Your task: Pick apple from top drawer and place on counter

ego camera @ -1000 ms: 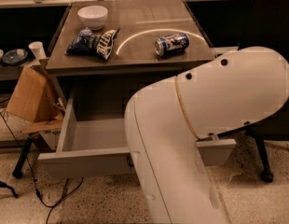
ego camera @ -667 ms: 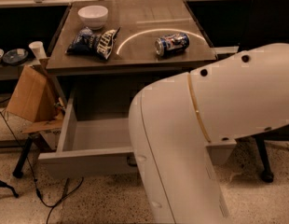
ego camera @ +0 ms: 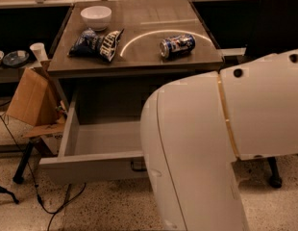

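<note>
The small round orange-red apple does not show anywhere: the left part of the wide, shallow grey top drawer [ego camera: 91, 166] is pulled open and its floor lies bare, so the fruit, if it is in there, is most likely in the right part, behind the big white arm casing [ego camera: 211, 143] that fills the lower right of the view. The gripper is hidden by that same casing, somewhere beyond it toward the drawer, and whether it is apart, together or clamped on anything cannot be told. The coming move turns on how the apple lies from the gripper, and with both covered that is not readable here; as a round thing it offers no long axis to line up with. The drawer's small dark metal pull handle [ego camera: 138, 166] peeks out just beside the casing. Above, the flat grey-brown counter [ego camera: 154, 18] with its pale arc carries a blue soda can [ego camera: 177, 45] on its side, a crumpled dark blue snack bag [ego camera: 97, 44] and a white bowl [ego camera: 96, 17], with bare surface between them. A brown cardboard box [ego camera: 29, 97] leans at the cabinet's left.
</note>
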{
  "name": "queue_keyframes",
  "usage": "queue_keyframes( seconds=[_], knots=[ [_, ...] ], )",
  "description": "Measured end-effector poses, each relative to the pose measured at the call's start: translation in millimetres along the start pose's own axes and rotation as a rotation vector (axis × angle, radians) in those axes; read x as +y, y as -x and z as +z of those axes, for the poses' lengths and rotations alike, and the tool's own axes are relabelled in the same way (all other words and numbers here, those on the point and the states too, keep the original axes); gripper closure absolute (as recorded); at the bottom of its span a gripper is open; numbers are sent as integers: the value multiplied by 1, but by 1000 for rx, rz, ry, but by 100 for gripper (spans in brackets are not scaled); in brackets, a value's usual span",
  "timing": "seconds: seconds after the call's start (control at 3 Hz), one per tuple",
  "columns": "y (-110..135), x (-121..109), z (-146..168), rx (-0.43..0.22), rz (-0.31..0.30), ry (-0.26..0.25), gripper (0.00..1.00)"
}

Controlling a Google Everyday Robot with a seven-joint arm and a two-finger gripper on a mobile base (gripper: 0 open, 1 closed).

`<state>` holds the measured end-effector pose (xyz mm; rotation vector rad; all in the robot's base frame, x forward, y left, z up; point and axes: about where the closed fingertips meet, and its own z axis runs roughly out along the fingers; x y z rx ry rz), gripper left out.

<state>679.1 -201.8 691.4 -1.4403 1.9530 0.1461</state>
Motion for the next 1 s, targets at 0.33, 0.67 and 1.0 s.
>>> queue_keyframes(
  seconds=[0.33,0.67,1.0],
  knots=[
    [-3,-8,-23,-11,39,-46,0],
    [-1,-17,-41,-23,73,-93,0],
    [-1,-17,-41,-23,73,-93,0]
  ],
)
